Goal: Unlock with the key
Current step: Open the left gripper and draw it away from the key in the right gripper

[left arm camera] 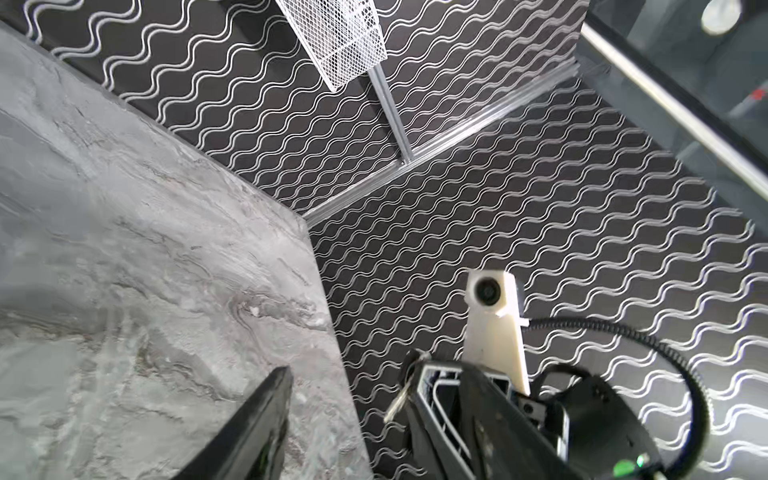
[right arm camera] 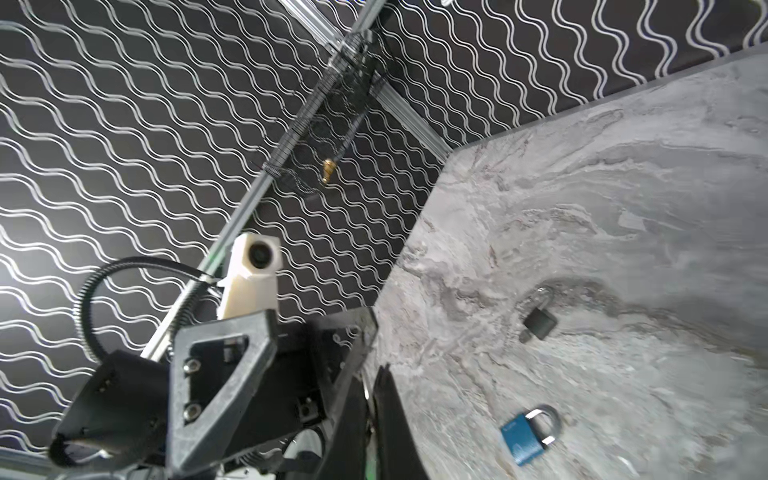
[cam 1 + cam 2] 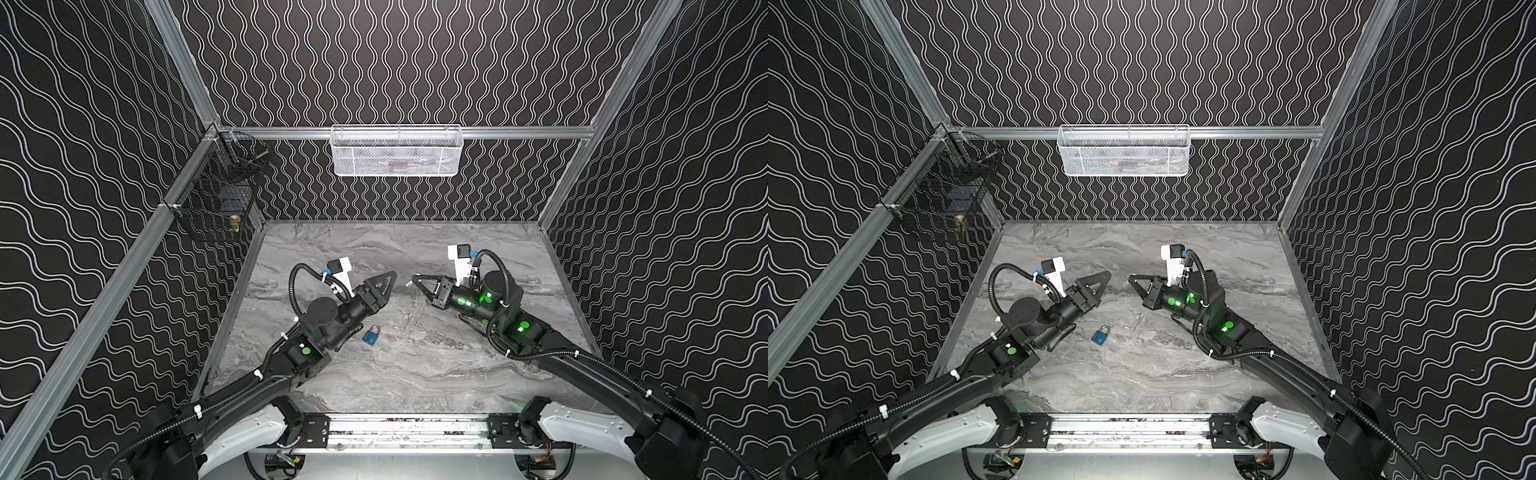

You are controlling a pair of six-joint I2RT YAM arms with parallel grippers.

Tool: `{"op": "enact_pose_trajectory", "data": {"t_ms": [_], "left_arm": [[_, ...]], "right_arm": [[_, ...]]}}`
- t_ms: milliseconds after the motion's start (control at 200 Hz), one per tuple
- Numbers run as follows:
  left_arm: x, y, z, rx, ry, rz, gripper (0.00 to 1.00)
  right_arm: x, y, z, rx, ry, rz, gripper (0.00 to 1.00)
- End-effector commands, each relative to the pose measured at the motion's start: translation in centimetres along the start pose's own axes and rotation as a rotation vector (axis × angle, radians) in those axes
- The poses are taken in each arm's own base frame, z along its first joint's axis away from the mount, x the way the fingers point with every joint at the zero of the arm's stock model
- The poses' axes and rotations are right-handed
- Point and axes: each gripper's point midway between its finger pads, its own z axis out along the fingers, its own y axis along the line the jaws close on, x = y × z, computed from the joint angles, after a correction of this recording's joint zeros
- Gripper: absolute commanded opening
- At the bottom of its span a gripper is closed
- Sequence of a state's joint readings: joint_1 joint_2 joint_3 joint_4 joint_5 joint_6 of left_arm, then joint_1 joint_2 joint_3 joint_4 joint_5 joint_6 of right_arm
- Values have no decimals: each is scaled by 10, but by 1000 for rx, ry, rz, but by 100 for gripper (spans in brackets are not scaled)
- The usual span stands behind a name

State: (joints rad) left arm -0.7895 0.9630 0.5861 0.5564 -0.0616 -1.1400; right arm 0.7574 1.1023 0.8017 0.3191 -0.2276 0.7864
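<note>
A blue padlock (image 3: 371, 335) (image 3: 1101, 335) lies flat on the grey marble table, free of both grippers; the right wrist view shows it too (image 2: 525, 438). My left gripper (image 3: 390, 277) (image 3: 1105, 277) hovers beyond it, turned on its side and open with nothing between its fingers (image 2: 318, 326). Both of its fingers (image 1: 266, 415) show in the left wrist view. Facing it a short gap away, my right gripper (image 3: 417, 278) (image 3: 1131, 277) is shut on the small silver key (image 1: 398, 400), whose tip pokes out at the fingertips (image 3: 409, 283).
A white mesh basket (image 3: 397, 151) hangs on the back rail. A black wire basket (image 3: 216, 195) with a brass piece (image 3: 235, 224) sits in the back left corner. A dark padlock-like shape (image 2: 539, 322) lies on the table beyond the blue one.
</note>
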Motion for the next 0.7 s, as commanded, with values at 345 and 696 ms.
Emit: {"op": "enact_pose_trajectory", "data": {"t_ms": [345, 696], "left_arm": [[-6, -24, 8, 118, -82, -138, 40], [-2, -23, 8, 120, -78, -142, 24]], "right_arm": [[-17, 18, 11, -54, -169, 101, 0], [-12, 20, 19, -54, -175, 118, 0]]}}
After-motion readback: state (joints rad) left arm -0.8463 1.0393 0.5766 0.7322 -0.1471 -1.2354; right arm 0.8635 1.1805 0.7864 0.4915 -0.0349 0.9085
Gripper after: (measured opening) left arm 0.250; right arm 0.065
